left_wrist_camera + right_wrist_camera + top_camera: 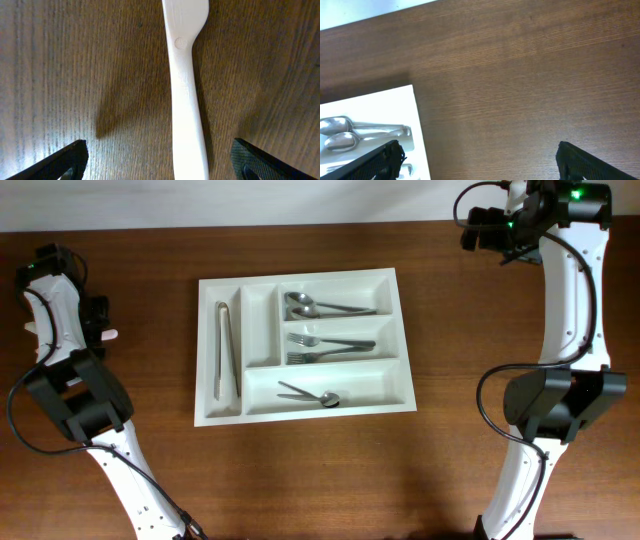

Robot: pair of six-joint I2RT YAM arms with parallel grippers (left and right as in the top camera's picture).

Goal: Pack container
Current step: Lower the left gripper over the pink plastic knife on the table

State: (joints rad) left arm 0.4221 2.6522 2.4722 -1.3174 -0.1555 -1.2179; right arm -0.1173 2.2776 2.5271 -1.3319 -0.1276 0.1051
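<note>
1. Container (258, 320), a white five-compartment tray, is placed mid-table on dark wood (450, 480), apart from both arms.
2. Metal tongs (227, 350) are laid in its leftmost narrow compartment; spoons (320, 307) and forks (325, 348) are kept in the wide ones.
3. Left gripper (160, 157) is spread wide, released, over a white plastic utensil (185, 75) lying untouched on the table.
4. Right gripper (480, 157) is likewise released, with nothing between its fingers, beyond the tray's far right corner.

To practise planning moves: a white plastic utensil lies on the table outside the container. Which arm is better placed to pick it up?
Left. The left claw, open, hovers over the white utensil, a finger on each side. The right claw, also open, is across the container, far from that utensil.
</note>
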